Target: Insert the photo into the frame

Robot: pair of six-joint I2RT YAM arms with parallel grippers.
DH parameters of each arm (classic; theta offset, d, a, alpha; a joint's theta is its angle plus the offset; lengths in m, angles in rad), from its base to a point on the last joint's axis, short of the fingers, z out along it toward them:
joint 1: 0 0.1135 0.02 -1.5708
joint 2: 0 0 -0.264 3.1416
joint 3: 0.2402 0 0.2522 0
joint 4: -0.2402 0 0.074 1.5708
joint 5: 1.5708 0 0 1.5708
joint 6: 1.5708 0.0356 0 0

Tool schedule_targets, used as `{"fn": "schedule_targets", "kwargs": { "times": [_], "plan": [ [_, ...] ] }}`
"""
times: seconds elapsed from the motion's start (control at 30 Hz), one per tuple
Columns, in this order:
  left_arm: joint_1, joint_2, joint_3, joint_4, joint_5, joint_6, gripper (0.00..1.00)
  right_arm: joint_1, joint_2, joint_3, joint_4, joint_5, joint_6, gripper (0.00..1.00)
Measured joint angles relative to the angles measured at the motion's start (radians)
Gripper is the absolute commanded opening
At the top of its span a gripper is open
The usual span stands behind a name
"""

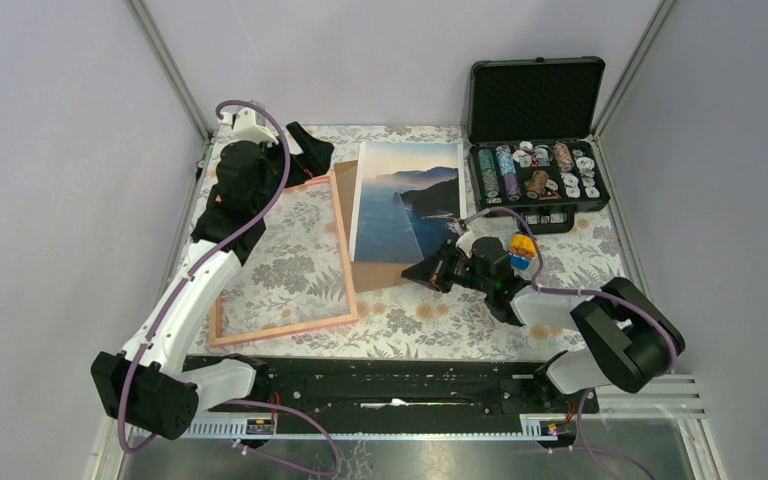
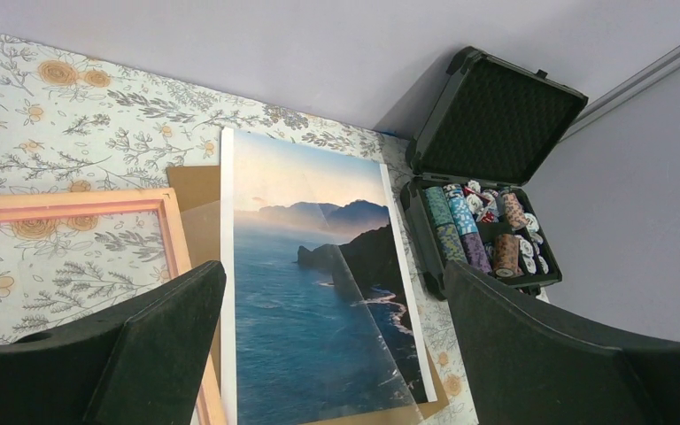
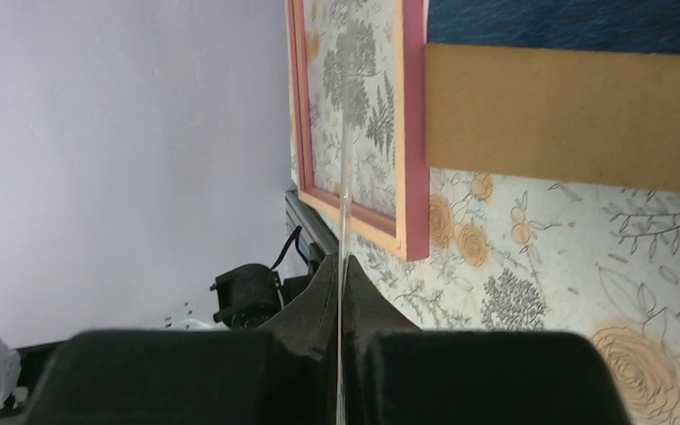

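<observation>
Right claw (image 1: 420,273) pinches seemingly a clear sheet (image 3: 343,159), left claw (image 1: 312,152) gapes, and the photo (image 1: 405,200) lies face-up, long axis near-to-far, on floral cloth (image 1: 440,320) between lilac walls (image 1: 360,60).

Enclosure is plain matte lavender-grey panels: back wall (image 1: 380,60) across the top of the overhead view, left wall (image 1: 60,200) and right wall (image 1: 730,180) down the sides, joined by bare aluminium posts (image 1: 170,65) that run in diagonally from the upper corners. Desk (image 1: 410,325) fills the centre under a pale cloth (image 1: 600,240) printed with grey leaves and orange-tan flowers. A black mounting rail (image 1: 400,385) spans its near edge at the bottom, with a brushed grey metal sheet (image 1: 440,455) below that. Light is even and diffuse, soft shadows only.
</observation>
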Motion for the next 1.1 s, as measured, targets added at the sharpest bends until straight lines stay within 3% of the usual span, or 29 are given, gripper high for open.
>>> {"fn": "schedule_targets", "kwargs": {
  "times": [0.1, 0.23, 0.37, 0.63, 0.77, 1.1],
  "plan": [
    [0.000, 0.002, 0.000, 0.000, 0.000, -0.003, 0.99, 0.003, 0.053, -0.003, 0.060, 0.021, -0.001, 0.00],
    [0.000, 0.006, 0.000, 0.000, 0.001, -0.005, 0.99, 0.018, 0.108, -0.019, 0.117, 0.042, -0.001, 0.12],
    [0.000, 0.013, 0.000, 0.001, 0.011, -0.011, 0.99, 0.048, 0.132, -0.035, 0.130, 0.066, -0.006, 0.18],
    [0.000, 0.021, 0.000, 0.001, 0.023, -0.012, 0.99, 0.061, 0.166, -0.033, 0.080, 0.072, -0.076, 0.60],
    [0.000, 0.023, 0.000, 0.001, 0.025, -0.015, 0.99, 0.059, 0.172, -0.011, -0.025, 0.056, -0.160, 0.75],
    [0.000, 0.023, 0.000, 0.001, 0.032, -0.023, 0.99, -0.113, 0.230, 0.080, -0.148, -0.167, -0.342, 0.80]
  ]
}}
